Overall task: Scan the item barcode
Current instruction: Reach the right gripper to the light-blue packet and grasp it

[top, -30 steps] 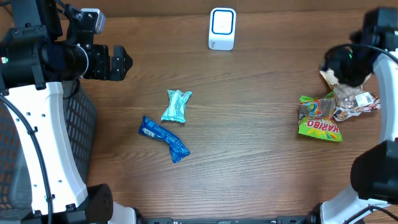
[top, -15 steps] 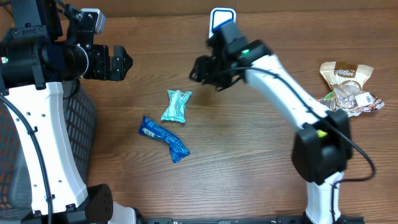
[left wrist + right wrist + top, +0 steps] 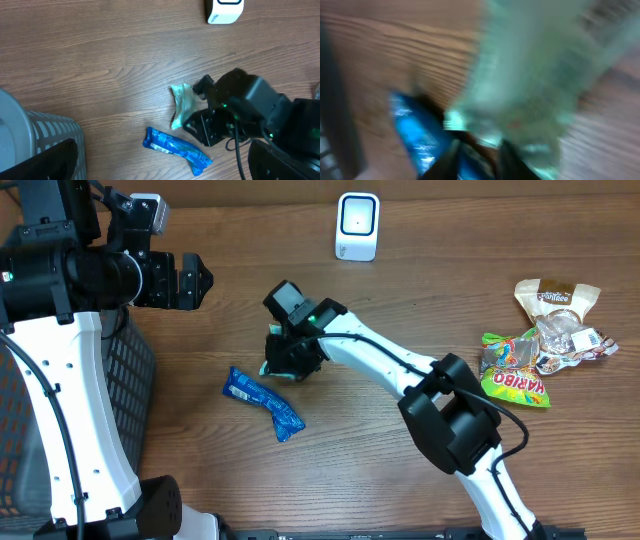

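A teal snack packet lies mid-table, and in the overhead view only its edge shows under my right gripper, which is down on it. The right wrist view is blurred: the teal packet fills it just past my narrow-set fingertips, and I cannot make out a grip. A blue packet lies just in front of the teal one. The white scanner stands at the back edge. My left gripper hangs open at the far left, holding nothing.
A grey mesh basket stands at the left edge beneath the left arm. At the right lies a pile of snack bags, with a green Haribo bag in front of it.
My right arm swung from the snack pile at the right, past the scanner, down onto the teal packet, and its jaws narrowed. The left arm has not moved.
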